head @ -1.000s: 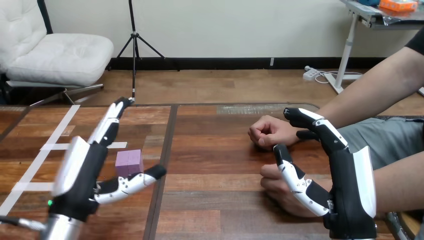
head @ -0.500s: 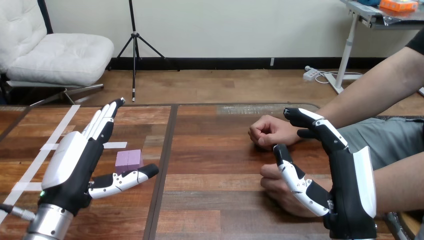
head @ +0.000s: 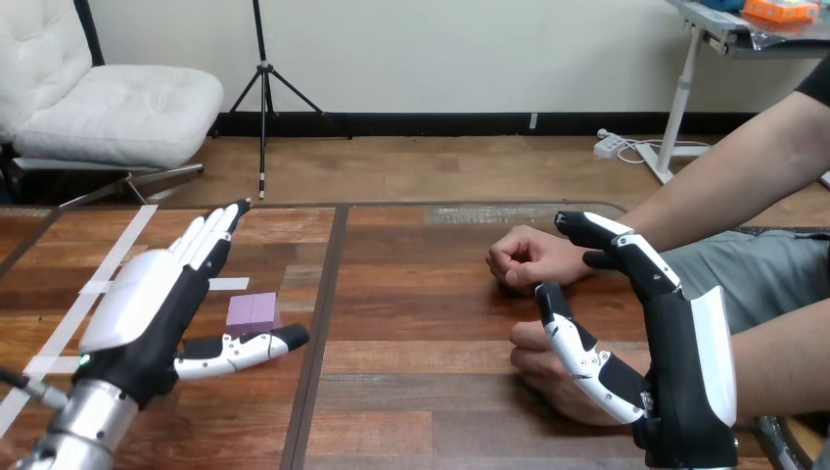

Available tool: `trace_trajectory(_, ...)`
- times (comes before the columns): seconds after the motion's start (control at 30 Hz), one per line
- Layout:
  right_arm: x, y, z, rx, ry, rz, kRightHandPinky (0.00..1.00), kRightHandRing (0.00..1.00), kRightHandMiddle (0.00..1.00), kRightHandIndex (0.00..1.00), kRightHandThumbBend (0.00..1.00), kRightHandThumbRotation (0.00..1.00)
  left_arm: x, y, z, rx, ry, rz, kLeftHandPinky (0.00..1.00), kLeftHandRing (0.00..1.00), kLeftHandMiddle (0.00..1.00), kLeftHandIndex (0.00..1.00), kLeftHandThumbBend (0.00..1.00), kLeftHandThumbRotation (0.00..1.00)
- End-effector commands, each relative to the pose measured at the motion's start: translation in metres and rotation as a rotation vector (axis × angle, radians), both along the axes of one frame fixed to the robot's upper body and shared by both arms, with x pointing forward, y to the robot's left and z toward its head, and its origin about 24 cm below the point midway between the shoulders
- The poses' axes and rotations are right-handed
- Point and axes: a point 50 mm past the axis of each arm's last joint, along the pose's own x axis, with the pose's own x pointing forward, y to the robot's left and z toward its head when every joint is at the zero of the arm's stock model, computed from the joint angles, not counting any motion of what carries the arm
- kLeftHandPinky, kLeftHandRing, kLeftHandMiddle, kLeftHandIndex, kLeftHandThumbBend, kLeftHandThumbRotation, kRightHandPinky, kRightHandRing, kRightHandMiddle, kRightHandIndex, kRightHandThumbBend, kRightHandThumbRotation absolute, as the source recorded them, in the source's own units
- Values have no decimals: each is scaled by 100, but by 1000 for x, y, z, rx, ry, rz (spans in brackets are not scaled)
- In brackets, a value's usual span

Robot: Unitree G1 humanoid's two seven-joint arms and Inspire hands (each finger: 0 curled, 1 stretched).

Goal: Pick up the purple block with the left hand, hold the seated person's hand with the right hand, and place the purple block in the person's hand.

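Observation:
The purple block (head: 253, 311) lies on the wooden table (head: 421, 323), left of the middle seam. My left hand (head: 147, 313) hovers over the table just left of the block, open, with its fingers stretched forward and its thumb reaching across in front of the block's near side. On the right, my right hand (head: 685, 362) stands edge-up and open, fingers pointing away from me. Its thumb lies across the person's hand (head: 541, 377) resting low on the table, and its fingers are not curled round that hand. The person's other hand (head: 524, 257) rests as a loose fist further back.
White tape strips (head: 108, 257) mark the table's left part. A dark seam (head: 328, 294) runs down the table between the block and the person's hands. The person's forearms come in from the right edge.
My left hand has shifted a little and sunk lower, leaving the purple block about as much in view as before. The right hand and the person's hands have stayed put.

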Motion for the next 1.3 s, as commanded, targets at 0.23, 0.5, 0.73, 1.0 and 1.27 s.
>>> trace_trajectory(0.23,7,0,15,-13,-76,11,69,76,76,74,36,39,33,0,25,86,-29,-56,98,100,100,100,88,67)
trace_trajectory(0.5,7,0,15,-11,-72,13,69,76,76,74,37,39,42,0,25,94,11,-79,99,100,100,100,87,65)
trace_trajectory(0.73,7,-1,15,-16,-71,11,70,76,77,74,37,39,49,-1,25,97,37,-91,99,100,100,99,88,65)
trace_trajectory(1.0,7,-1,15,-20,-73,12,70,76,76,74,37,39,56,-1,24,112,63,-94,97,99,100,98,89,65)
trace_trajectory(1.27,7,-1,16,-18,-70,11,69,75,76,74,37,39,65,-4,24,116,98,-97,94,98,99,98,90,65)
